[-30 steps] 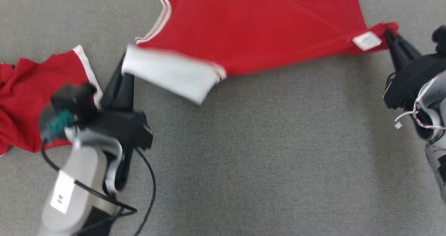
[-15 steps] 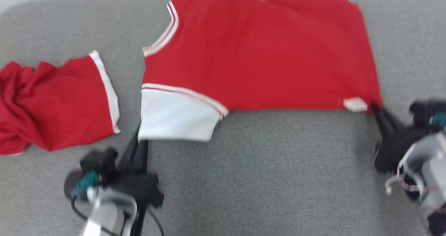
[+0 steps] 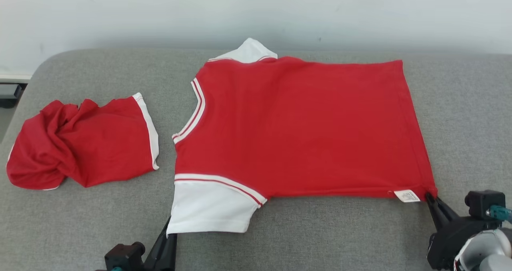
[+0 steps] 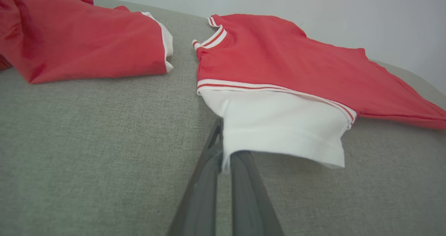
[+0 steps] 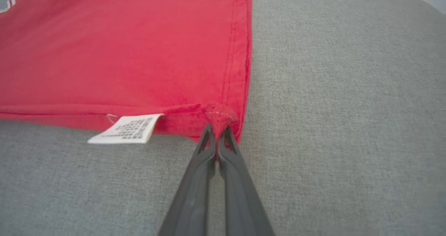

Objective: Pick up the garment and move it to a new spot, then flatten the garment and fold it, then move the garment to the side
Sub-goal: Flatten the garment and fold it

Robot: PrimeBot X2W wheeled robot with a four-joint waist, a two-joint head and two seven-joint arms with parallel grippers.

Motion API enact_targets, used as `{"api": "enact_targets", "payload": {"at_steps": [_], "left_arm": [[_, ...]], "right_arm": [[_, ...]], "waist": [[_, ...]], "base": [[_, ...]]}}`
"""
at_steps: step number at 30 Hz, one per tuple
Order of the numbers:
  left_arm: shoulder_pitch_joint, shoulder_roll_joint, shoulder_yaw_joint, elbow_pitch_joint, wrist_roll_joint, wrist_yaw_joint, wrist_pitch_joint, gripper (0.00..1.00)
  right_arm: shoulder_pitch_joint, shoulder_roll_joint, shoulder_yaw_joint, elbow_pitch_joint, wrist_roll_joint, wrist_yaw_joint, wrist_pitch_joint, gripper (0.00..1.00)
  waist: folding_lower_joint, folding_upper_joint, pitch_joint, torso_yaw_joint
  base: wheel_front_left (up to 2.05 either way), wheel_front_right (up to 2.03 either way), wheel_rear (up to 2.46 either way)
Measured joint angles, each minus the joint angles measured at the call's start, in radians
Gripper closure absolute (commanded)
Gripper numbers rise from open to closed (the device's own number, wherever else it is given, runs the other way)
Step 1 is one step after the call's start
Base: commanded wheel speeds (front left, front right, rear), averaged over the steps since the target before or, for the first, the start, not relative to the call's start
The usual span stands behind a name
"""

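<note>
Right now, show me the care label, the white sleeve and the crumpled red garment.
care label (image 5: 127, 128), right wrist view, middle of the white tag.
white sleeve (image 4: 278, 124), left wrist view, middle of the white panel.
crumpled red garment (image 3: 80, 147), head view, middle of its red cloth.

Care label (image 5: 125, 128) on garment (image 3: 304, 123): print illegible
</note>
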Motion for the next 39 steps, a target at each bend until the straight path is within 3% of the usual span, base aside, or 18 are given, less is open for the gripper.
{"api": "enact_targets", "payload": {"at_steps": [17, 38, 39], "left_arm": [[0.068, 0.025, 0.001, -0.027, 0.000, 0.017, 0.000, 1.00], [0.164, 0.058, 0.004, 0.031, 0.002, 0.034, 0.036, 1.00], [0.164, 0.058, 0.003, 0.035, 0.002, 0.034, 0.038, 1.00]], "right_arm": [[0.192, 0.007, -0.022, -0.167, 0.030, -0.068, 0.035, 1.00], [0.327, 0.042, -0.003, -0.283, 0.046, -0.103, 0.098, 1.00], [0.327, 0.040, 0.002, -0.284, 0.045, -0.103, 0.101, 0.55]], "waist": [[0.0003, 0.0000, -0.024, 0.016], [0.0003, 0.0002, -0.054, 0.005], [0.0003, 0.0002, -0.054, 0.004]], "base": [[0.00, 0.00, 0.00], [0.00, 0.00, 0.00], [0.00, 0.00, 0.00]]}}
